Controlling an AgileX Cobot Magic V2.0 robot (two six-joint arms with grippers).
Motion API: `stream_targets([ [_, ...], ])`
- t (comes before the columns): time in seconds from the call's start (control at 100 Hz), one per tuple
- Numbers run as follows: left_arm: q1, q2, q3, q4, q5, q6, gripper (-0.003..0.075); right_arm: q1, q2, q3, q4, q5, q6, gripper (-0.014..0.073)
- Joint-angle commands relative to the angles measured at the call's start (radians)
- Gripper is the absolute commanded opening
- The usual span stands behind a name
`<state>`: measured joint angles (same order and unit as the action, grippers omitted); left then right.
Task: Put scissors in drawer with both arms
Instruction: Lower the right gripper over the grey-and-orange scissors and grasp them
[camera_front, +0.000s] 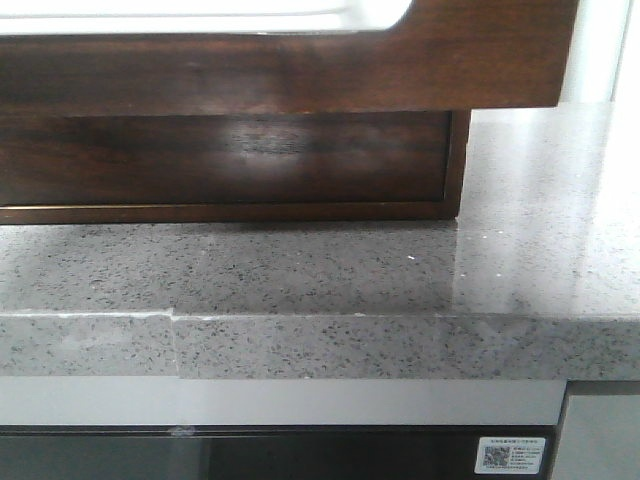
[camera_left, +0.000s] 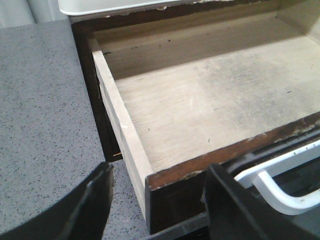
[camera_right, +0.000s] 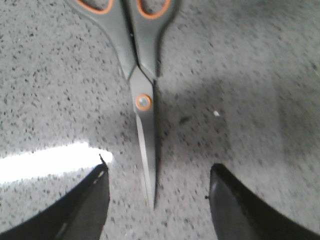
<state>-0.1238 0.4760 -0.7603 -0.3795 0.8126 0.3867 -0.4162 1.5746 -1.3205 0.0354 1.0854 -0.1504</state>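
The drawer (camera_front: 300, 70) is dark glossy wood, pulled out toward the front camera, with white showing in the cut-out along its top edge. In the left wrist view it stands open with a bare pale floor (camera_left: 215, 100). My left gripper (camera_left: 160, 172) is open, its fingers either side of the drawer's front corner, holding nothing. The scissors (camera_right: 142, 75) have grey handles with orange lining and lie shut on the speckled counter. Just beyond their blade tip, my right gripper (camera_right: 157, 170) is open with a finger on each side, clear of the blades.
The grey speckled countertop (camera_front: 300, 270) runs under the cabinet body (camera_front: 230, 160) and ends in a thick front edge (camera_front: 300, 345). A white rounded bar (camera_left: 280, 185) shows by the drawer front. A white object (camera_left: 100, 5) sits on top of the cabinet.
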Motion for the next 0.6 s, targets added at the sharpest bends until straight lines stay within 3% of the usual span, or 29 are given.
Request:
stream_targets([
  [0.0, -0.010, 0.016, -0.026, -0.034, -0.084, -0.012, 0.0388, -0.005, 0.028, -0.076, 0.021, 0.011, -0.051, 0.0359],
  [0.2, -0.010, 0.016, -0.026, -0.034, -0.094, -0.012, 0.0388, 0.020, 0.145, -0.161, 0.026, 0.060, -0.124, 0.0325],
  [0.59, -0.010, 0.016, -0.026, -0.032, -0.094, -0.012, 0.0388, 0.037, 0.240, -0.230, 0.026, 0.097, -0.145, 0.0323],
])
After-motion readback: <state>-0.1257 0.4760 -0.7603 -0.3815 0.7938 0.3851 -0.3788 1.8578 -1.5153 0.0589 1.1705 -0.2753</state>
